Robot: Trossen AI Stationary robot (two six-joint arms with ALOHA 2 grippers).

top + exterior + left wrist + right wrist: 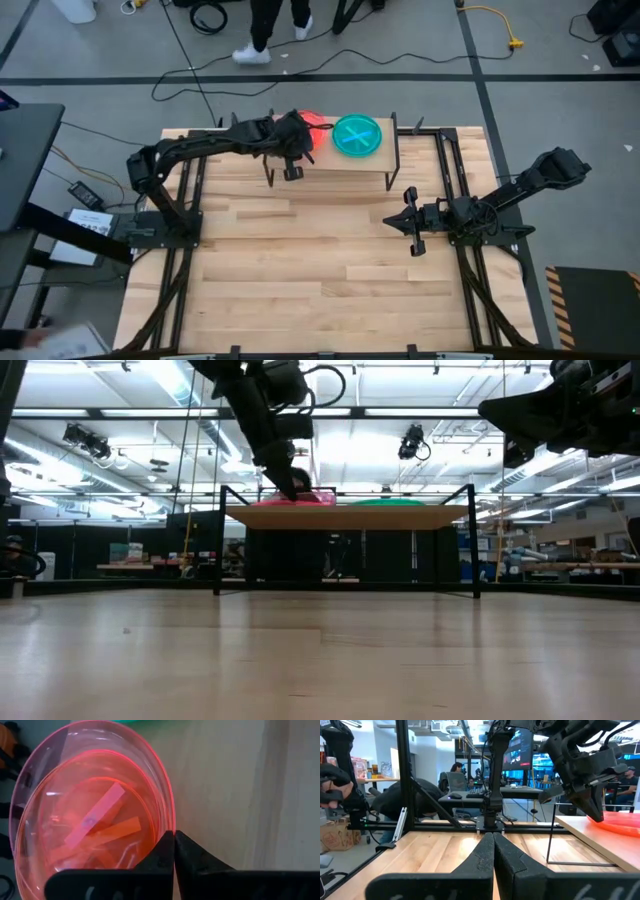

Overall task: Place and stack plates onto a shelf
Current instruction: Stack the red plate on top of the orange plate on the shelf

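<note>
A pink-red translucent plate (95, 825) lies on the left half of the light-wood shelf (340, 165) at the table's far side. My left gripper (173, 835) is shut on its rim. Inside its outer rim a second, more orange rim shows; whether that is another plate, I cannot tell. A teal plate (357, 135) rests flat on the shelf's right half. In the low view the pink-red plate (300, 500) sits on the shelf board (350, 517) under my left gripper (297, 488). My right gripper (395, 220) waits shut, clear of the shelf, toward the table's right. My left gripper pinches the pink-red plate's rim (166, 822) between its two fingertips, on the side toward the open tabletop. The fingers slant down from above and from the table's left. The plate sits roughly level with its underside on the shelf board (590, 835).
The shelf stands on thin black legs (550, 832) with black end rails (222, 500). Bare butcher-block tabletop (320, 270) spreads in front of the shelf. Black frame rails run along both table sides. A person sits at a desk in the room behind.
</note>
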